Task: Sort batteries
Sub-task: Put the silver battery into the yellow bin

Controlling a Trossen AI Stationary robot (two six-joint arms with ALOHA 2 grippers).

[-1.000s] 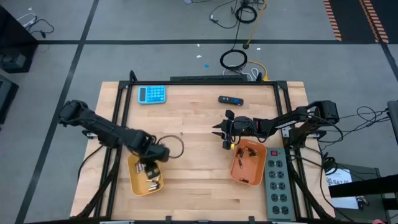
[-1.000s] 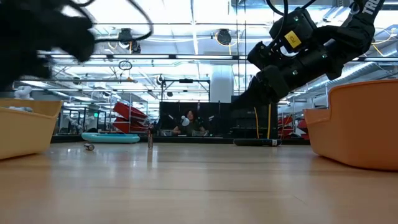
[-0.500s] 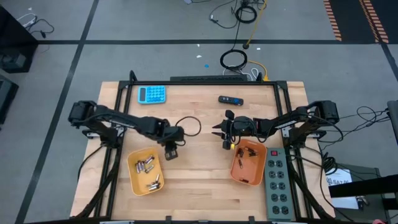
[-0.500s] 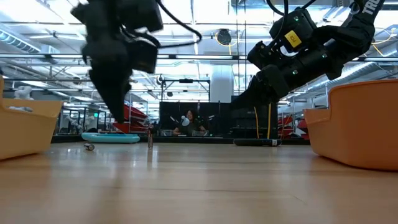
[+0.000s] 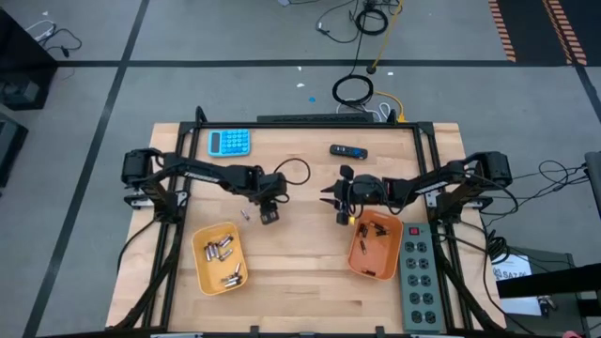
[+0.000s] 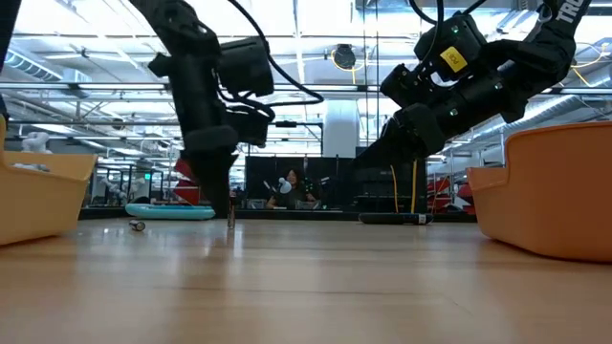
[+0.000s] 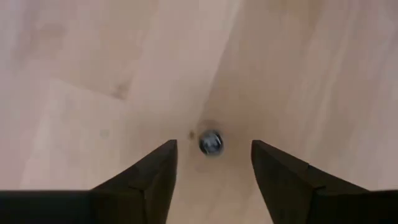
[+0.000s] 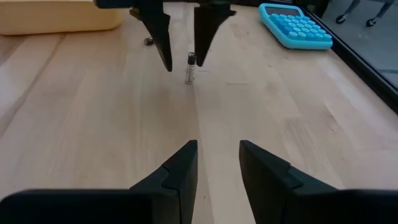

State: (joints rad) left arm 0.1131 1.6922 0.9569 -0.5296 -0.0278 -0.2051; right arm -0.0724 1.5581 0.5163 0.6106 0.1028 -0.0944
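A: While the left gripper [image 5: 268, 215] hangs just past the far right corner of the yellow tray [image 5: 198, 255], what is flagged as the risk?

B: Tipping. The upright battery [image 7: 211, 142] is stood on end on the wood at that same spot off the yellow tray's corner. It is straddled by the spread fingers [image 8: 163, 37], which are released, with nothing gripped and a gap seen on each side.

A: Cause?

B: If the jaws are closed off-centre, the battery is likely pushed by one finger first and knocked flat. A thin cylinder on end is judged unstable, and once down it can be rolled away from the yellow tray.

A: Anything else nearby?

B: A lying battery [image 5: 246, 214] is seen just beyond the yellow tray's far edge, close to the gripper. It could be clipped and sent rolling if the descent is skewed.

A: Other arm?

B: The right gripper [image 5: 331, 204] is parked well to the right of the yellow tray, fingers parted and empty. No clash is expected while it is kept there.

A: Wrong-bin risk?

B: Possible. Size cannot be told end-on.
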